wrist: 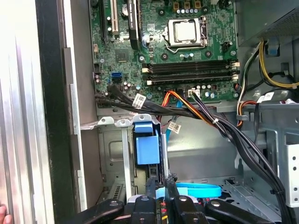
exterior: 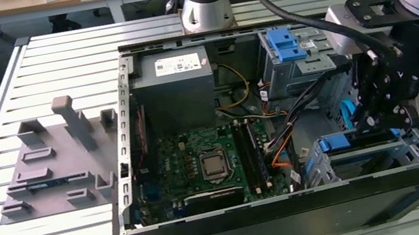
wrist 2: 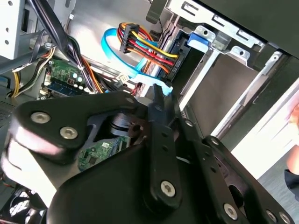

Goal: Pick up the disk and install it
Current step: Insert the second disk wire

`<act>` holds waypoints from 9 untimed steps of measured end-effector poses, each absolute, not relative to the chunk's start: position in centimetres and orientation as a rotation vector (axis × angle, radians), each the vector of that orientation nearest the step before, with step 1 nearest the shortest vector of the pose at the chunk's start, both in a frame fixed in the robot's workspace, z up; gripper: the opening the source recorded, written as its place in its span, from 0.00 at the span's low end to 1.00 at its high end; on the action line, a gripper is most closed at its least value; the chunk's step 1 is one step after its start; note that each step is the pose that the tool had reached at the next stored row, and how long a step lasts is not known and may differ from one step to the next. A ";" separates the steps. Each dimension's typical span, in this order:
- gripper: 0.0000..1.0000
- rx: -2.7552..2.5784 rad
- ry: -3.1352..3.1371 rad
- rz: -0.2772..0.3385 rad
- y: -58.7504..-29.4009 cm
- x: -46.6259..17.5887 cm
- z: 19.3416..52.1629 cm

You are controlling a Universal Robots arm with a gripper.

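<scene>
The disk [exterior: 358,142], framed by its blue carrier, sits inside the lower drive cage [exterior: 418,148] of the open computer case [exterior: 128,170], just below the gripper [exterior: 382,116]. In the first wrist view the carrier's blue tab [wrist: 147,147] lies directly ahead of the fingertips [wrist: 150,186]. I cannot tell whether the fingers are clenched or released. Past them lies the motherboard [wrist: 173,42]; a second blue-latched cage [exterior: 289,55] stands beside the power supply [exterior: 178,87].
</scene>
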State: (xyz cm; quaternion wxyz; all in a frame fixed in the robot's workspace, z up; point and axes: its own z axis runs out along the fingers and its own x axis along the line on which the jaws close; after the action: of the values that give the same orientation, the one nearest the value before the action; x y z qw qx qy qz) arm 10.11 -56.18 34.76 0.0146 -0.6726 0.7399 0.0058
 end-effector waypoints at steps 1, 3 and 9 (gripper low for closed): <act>0.22 -2.094 2.303 0.019 -56.2 10.1 34.9; 0.15 -2.094 2.304 0.020 -56.2 10.1 34.9; 0.11 -2.094 2.304 0.020 -56.2 10.1 34.9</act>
State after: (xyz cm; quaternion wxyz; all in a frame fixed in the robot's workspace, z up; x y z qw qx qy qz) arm 10.11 -56.18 34.90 0.0140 -0.6726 0.7399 0.0063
